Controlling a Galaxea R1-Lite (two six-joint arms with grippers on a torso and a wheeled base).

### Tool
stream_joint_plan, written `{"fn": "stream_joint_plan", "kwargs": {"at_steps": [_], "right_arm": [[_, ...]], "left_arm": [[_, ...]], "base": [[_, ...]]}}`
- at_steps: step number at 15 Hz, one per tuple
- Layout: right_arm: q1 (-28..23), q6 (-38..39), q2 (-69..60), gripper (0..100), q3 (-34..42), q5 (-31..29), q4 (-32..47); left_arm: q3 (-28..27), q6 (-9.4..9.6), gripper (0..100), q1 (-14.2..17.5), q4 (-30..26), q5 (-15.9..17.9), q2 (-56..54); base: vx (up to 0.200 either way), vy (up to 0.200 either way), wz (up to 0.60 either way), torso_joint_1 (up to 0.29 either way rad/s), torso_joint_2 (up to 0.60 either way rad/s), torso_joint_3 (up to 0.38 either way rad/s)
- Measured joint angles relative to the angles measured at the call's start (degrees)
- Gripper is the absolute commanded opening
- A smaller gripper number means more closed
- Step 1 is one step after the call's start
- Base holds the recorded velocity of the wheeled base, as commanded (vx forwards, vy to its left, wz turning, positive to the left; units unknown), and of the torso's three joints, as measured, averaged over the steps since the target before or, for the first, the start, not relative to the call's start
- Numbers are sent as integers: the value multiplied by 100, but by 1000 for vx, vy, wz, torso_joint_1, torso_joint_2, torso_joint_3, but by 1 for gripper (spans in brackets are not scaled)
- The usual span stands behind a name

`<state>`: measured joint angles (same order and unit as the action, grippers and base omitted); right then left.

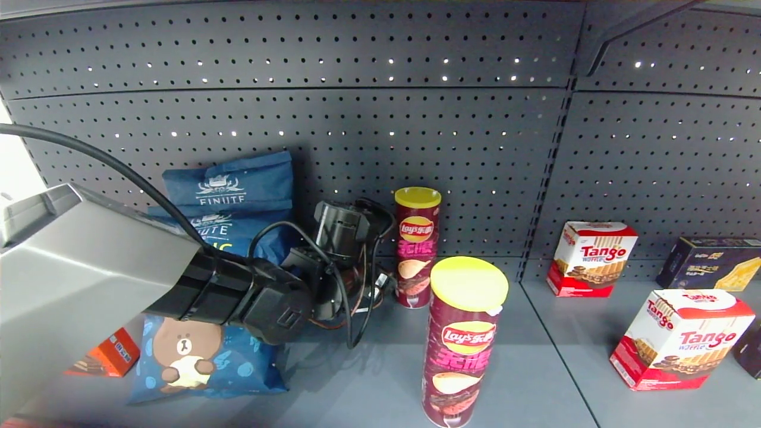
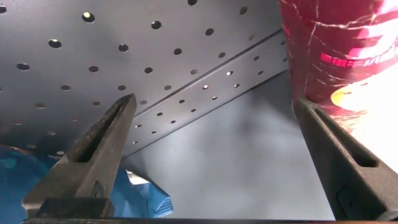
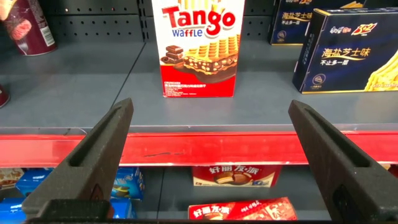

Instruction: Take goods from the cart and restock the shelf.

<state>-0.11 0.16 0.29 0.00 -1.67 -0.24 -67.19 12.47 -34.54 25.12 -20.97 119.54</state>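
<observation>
Two maroon chips cans with yellow lids stand on the grey shelf (image 1: 368, 380), one at the back (image 1: 417, 246) and one nearer the front (image 1: 465, 351). My left gripper (image 1: 373, 278) is low on the shelf just left of the rear can. In the left wrist view it (image 2: 214, 155) is open, nothing lies between its fingers, and the can (image 2: 336, 50) rises beside one finger (image 2: 339, 155). My right gripper (image 3: 211, 155) is open and holds nothing in front of the shelf's red front edge (image 3: 205, 148), facing a waffle box (image 3: 199, 46).
Blue snack bags (image 1: 238, 196) lean on the pegboard behind the left arm; a bear-print bag (image 1: 202, 362) and an orange box (image 1: 110, 353) lie below it. Waffle boxes (image 1: 591, 249) (image 1: 684, 339) and a dark blue box (image 1: 707, 261) stand on the right. More goods (image 3: 236, 177) fill the lower shelf.
</observation>
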Motion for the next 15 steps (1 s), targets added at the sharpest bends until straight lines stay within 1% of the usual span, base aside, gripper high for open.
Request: {"fn": "stream_joint_plan", "kwargs": {"at_steps": [6,10,12,15], "right_arm": [[0,2,0,100,0,0,0],[0,2,0,100,0,0,0],[0,2,0,100,0,1,0],[0,2,0,100,0,1,0]], "left_arm": [[22,1,100,22,5,-16,-38],[91,15,100,72,-15,-11,-510],[217,11,100,77,-44,-13,-813],[586,11,100,78,-85,0,-1417]], "base": [[0,0,0,0,0,0],[0,0,0,0,0,0],[0,0,0,0,0,0],[0,0,0,0,0,0]]}}
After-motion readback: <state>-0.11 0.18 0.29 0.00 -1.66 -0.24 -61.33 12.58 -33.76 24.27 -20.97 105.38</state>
